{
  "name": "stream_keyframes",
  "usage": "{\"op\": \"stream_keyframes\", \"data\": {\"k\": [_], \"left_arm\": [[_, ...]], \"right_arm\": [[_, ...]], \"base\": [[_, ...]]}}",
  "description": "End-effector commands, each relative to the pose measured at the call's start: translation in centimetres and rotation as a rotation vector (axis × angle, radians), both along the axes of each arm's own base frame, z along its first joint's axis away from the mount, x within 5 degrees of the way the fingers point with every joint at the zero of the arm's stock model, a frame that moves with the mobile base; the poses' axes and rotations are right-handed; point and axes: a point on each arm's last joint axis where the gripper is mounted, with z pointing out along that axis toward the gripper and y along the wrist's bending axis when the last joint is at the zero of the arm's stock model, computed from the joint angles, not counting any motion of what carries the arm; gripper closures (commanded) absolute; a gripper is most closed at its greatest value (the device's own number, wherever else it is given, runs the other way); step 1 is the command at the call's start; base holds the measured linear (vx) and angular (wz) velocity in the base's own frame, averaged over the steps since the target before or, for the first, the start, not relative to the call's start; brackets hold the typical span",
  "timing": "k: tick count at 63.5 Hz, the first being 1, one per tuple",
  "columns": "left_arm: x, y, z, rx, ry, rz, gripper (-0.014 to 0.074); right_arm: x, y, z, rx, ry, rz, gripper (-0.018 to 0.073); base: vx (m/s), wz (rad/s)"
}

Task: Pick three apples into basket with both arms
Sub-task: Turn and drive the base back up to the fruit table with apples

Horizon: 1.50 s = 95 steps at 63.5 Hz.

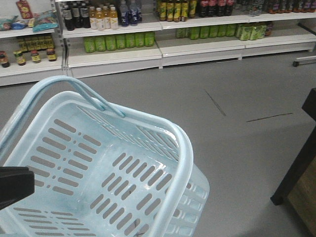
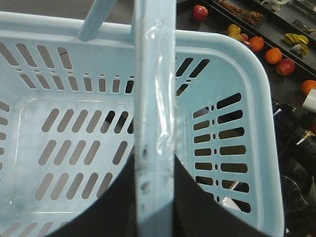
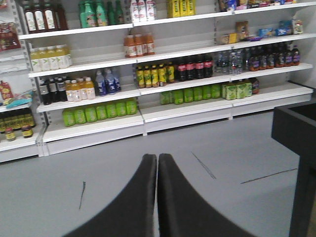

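White shelves (image 3: 94,129) stocked with bottled drinks (image 3: 98,112), seen beyond right pincer (image 3: 157,157); grey floor (image 3: 222,148) spread between. Oranges (image 2: 273,55) laid beyond left pincer (image 2: 154,163), rightward.

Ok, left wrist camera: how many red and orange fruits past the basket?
Red apples: 2
Orange citrus: 3
Total: 5 beyond the basket; a reddish patch beside one orange is too hidden to count.

The basket (image 1: 183,148) hung at the lower left above the floor (image 1: 237,98), with the shelves (image 1: 113,55) behind it along the far side. One handle (image 2: 154,89) ran between the fingers (image 2: 197,197) of the left gripper (image 2: 153,160). To the basket's right stood the bench (image 2: 212,34). One apple (image 2: 199,12) lay on its far part, and another apple (image 2: 285,66) lay nearer, just beside an orange (image 2: 273,55).
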Motion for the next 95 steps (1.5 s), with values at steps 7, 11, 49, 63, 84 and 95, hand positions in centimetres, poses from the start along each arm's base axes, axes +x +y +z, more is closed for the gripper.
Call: {"op": "stream_keyframes", "data": {"k": [7,11,49,63,84,95], "left_arm": [[-0.02,-0.05,1.6,-0.103,-0.051,0.023,0.0604],[-0.02,-0.05,1.6,-0.103,-0.051,0.023,0.0604],[-0.02,-0.05,1.6,-0.103,-0.051,0.023,0.0604],[-0.02,-0.05,1.6,-0.103,-0.051,0.023,0.0604],[-0.02,-0.05,1.6,-0.103,-0.051,0.023,0.0604],[-0.02,-0.05,1.6,-0.103,-0.051,0.023,0.0604]], "right_arm": [[-0.08,-0.01,0.55,-0.012,-0.076,-0.003,0.0564],[-0.08,-0.01,0.55,-0.012,-0.076,-0.003,0.0564],[-0.08,-0.01,0.55,-0.012,-0.076,-0.003,0.0564],[-0.08,-0.01,0.55,-0.012,-0.076,-0.003,0.0564],[-0.08,-0.01,0.55,-0.012,-0.076,-0.003,0.0564],[-0.08,-0.01,0.55,-0.012,-0.076,-0.003,0.0564]], "base": [[0.21,-0.45],[0.2,-0.47],[0.15,-0.52],[0.1,-0.52],[0.07,-0.46],[0.06,-0.36]]}}
